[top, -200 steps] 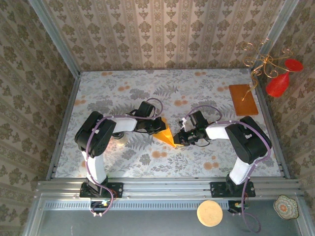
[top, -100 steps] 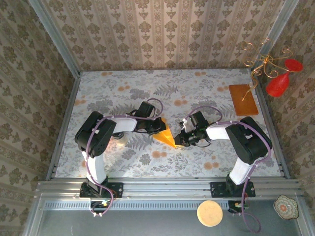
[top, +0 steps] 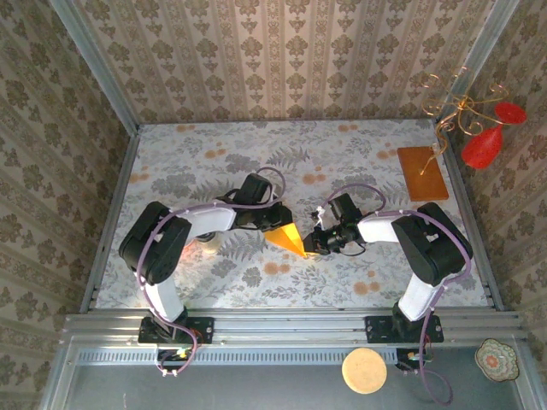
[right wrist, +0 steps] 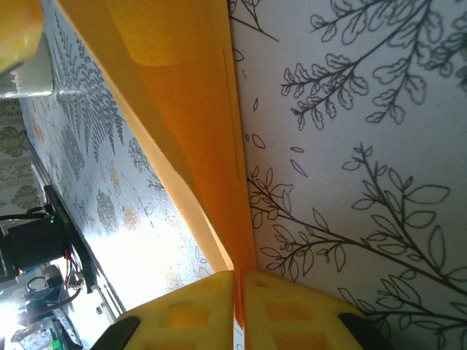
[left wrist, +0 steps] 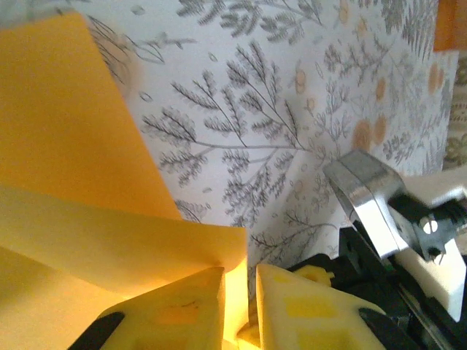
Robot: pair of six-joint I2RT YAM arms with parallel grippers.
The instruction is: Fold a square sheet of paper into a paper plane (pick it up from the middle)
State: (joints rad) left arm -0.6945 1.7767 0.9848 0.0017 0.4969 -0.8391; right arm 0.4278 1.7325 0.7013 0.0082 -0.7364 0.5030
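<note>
Crease step: my right gripper (right wrist: 238, 283) is slightly open around the folded paper sheet (top: 287, 237). My left gripper (left wrist: 239, 288) straddles its edge, jaws slightly apart, grip unclear. Next move needs aligned edges.

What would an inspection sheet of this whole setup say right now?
Surface: floral-patterned table.
Job's things: folded orange paper, pointed, between both claws.
Clutter: brown board at the far right; round disc and small dish beyond the table's near edge.
Claws: right claw slightly open around the paper's edge; left claw straddles the paper, fingers slightly apart, grip unclear.
Cables: purple cables loop along both arms.
Surroundings: wallpapered walls; red ornaments on a wire stand.
</note>
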